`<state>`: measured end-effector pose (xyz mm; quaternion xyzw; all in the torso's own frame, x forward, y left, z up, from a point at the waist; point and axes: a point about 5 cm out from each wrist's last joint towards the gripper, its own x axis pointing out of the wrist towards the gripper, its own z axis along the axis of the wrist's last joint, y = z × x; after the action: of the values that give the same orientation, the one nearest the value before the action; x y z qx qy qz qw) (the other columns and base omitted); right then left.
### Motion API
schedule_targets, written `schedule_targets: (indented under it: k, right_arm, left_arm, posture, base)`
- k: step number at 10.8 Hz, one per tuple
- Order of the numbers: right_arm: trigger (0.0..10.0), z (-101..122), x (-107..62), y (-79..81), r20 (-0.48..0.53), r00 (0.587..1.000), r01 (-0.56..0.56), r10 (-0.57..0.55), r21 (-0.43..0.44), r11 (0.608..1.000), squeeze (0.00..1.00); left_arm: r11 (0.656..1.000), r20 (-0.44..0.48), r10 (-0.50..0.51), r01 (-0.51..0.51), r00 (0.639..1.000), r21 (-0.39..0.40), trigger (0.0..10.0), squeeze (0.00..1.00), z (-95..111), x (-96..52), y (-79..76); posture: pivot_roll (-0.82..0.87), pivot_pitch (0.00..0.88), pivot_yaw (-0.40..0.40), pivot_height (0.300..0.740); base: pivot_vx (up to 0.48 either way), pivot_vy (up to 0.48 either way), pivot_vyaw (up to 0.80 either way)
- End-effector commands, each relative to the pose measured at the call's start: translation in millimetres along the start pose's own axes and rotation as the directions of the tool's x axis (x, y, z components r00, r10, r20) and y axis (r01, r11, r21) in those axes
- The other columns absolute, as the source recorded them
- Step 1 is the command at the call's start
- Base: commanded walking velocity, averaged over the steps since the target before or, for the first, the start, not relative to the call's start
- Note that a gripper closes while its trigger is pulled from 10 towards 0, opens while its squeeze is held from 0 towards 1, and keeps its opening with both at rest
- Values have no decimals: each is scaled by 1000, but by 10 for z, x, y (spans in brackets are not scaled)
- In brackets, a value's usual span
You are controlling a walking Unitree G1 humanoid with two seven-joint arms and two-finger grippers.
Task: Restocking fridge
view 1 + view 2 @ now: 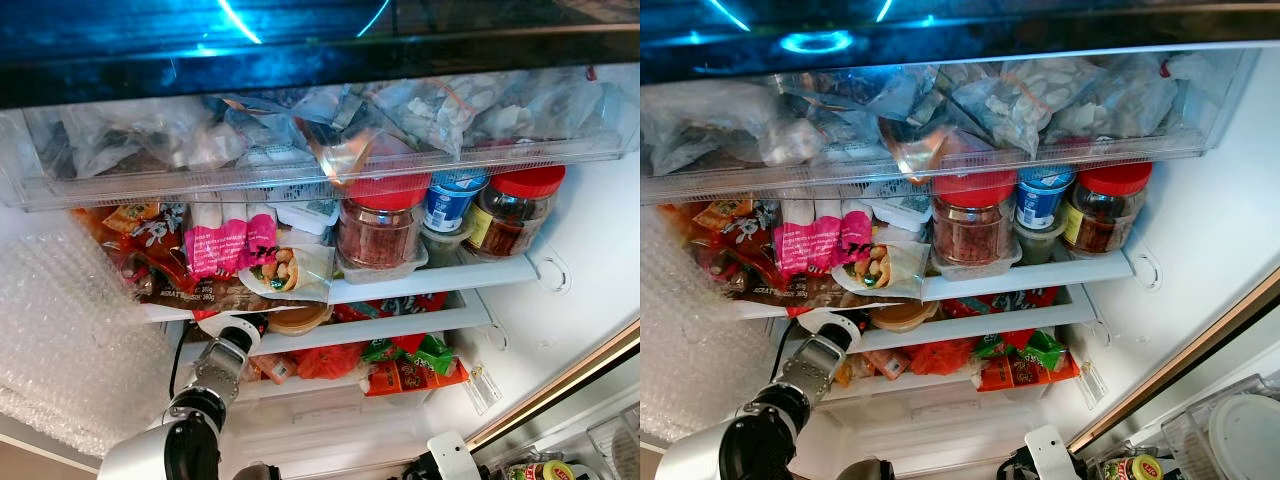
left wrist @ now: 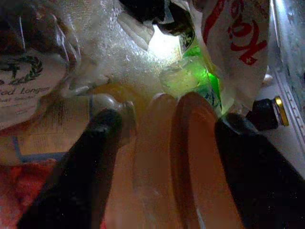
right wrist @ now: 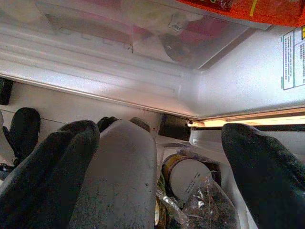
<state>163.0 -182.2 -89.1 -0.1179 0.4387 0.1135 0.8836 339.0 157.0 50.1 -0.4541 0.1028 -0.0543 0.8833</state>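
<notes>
Left gripper [image 2: 162, 157] reaching into the open fridge [image 1: 590, 240] at the second shelf [image 1: 400, 328], fingers [image 2: 81, 176] spread apart on either side of a brownish lidded tub [image 2: 190, 157], not clamped on it; same tub [image 1: 297, 319] sits on that shelf beneath the wrap packet [image 1: 285, 268]. Right gripper [image 3: 157, 176] low by the fridge base, fingers [image 3: 259, 167] apart with nothing between them. Red-lidded jars [image 1: 380, 225] and blue-lidded yoghurt tub [image 1: 450, 200] on the shelf above, freezer-bag drawer [image 1: 320, 130] on top.
</notes>
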Motion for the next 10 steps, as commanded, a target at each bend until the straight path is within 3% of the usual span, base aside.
schedule_targets:
  k: [1, 2, 3, 7, 10]
  right_arm:
    - [10000, -473, -125, 140, -196, 980, -40, 42, 10, 999, 0]
    - [10000, -473, -125, 146, -195, 980, -39, 41, 13, 999, 0]
    - [10000, -474, -125, 152, -195, 980, -39, 41, 15, 999, 0]
    - [10000, -475, -124, 168, -193, 980, -35, 39, 22, 999, 0]
    - [10000, -473, -123, 172, -191, 981, -31, 35, 21, 999, 0]
  left_arm:
    - [1000, -16, 2, -2, 1000, 14, 10000, 1000, -5, -35, 50]
    - [1000, -17, -8, 8, 1000, 24, 10000, 463, -1, -54, 68]
    - [1000, -10, -18, 19, 1000, 25, 10000, 0, 10, -85, 99]
    - [993, -36, -102, 104, 994, 55, 10000, 0, -79, -193, 118]
    - [992, -68, -107, 111, 992, 59, 10000, 0, -76, -335, 204]
  posture:
    - [-118, 56, 23, 651]
    - [-115, 50, 28, 651]
    - [-116, 44, 32, 651]
    - [-110, 23, 41, 651]
    - [-108, 8, 48, 651]
  base:
    - [0, 0, 0]
    - [0, 0, 0]
    - [0, 0, 0]
    - [0, 0, 0]
    - [0, 0, 0]
